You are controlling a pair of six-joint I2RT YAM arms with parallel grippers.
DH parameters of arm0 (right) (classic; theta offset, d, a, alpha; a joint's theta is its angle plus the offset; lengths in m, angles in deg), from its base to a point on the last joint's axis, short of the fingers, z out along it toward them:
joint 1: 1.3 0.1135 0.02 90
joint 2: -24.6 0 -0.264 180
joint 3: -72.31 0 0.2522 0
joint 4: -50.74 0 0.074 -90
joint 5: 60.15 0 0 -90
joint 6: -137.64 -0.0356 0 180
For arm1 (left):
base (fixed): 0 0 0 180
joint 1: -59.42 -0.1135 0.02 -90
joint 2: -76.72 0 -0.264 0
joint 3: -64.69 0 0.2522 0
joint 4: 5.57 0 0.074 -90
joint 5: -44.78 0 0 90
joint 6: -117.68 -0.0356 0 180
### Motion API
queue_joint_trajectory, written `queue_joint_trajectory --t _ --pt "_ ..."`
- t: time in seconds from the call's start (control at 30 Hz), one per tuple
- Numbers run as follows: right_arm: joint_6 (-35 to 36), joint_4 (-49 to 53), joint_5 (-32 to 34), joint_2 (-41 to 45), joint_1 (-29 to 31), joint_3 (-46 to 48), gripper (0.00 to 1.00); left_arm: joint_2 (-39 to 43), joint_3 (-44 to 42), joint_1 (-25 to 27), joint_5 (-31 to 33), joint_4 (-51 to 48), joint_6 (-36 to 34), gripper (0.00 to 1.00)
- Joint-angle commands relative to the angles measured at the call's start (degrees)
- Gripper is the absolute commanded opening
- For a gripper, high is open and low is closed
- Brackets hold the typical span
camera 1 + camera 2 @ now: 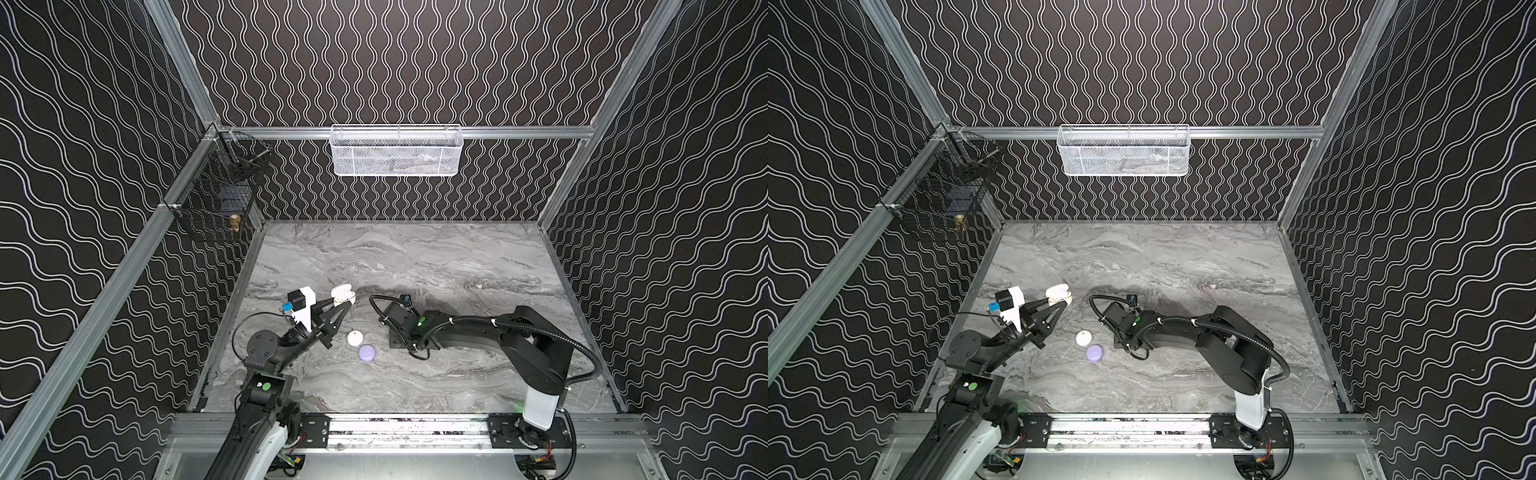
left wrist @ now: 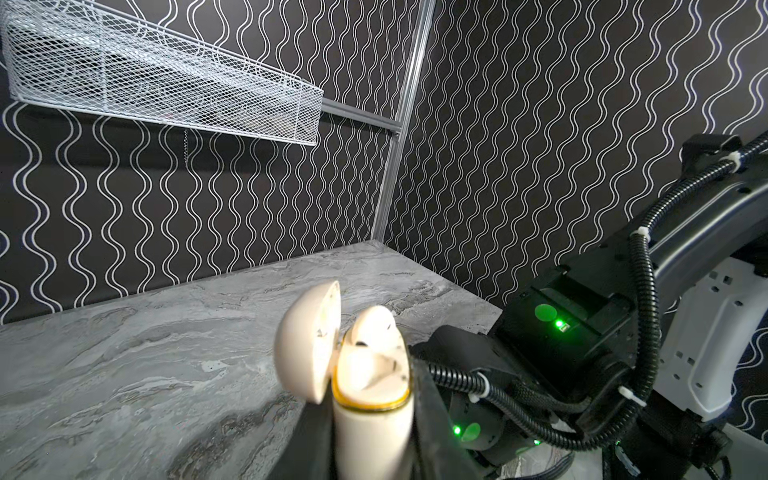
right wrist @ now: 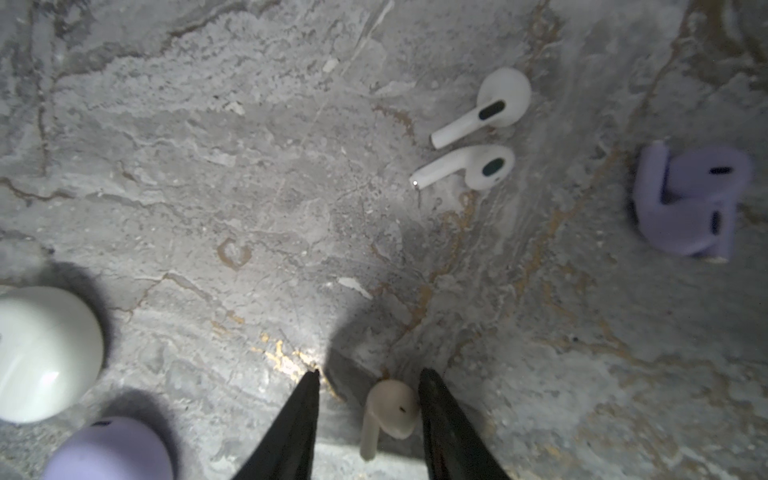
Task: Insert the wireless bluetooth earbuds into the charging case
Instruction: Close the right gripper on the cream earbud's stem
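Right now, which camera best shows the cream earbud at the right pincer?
Right wrist view: cream earbud lies close-up between the open right pincer. In both top views the right arm hides it; left wrist misses it.

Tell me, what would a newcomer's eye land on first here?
Probably the open cream charging case, a docked earbud poking out of it, pinched in the left gripper on the left of the marble table. Next, the right gripper, jaws apart, straddling a cream earbud on the table, with white earbuds and lavender earbuds lying nearby.
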Motion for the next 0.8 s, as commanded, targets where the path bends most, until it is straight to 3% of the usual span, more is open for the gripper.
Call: queue_joint_trajectory --t 0.0,0.47,0.77 --pt "-0.5 2.1 0.2 0.0 0.1 -0.6 0.42 0.1 0.5 0.1 0.5 0.7 -0.8 0.0" --pt "-0.4 5.5 2.1 -1.2 1.0 -1.7 0.4 0.2 0.7 0.1 0.9 0.0 -0.9 0.0" --pt "-0.6 5.8 2.3 -1.2 1.4 -2.0 0.27 0.4 0.6 0.1 1.1 -0.1 -0.8 0.0"
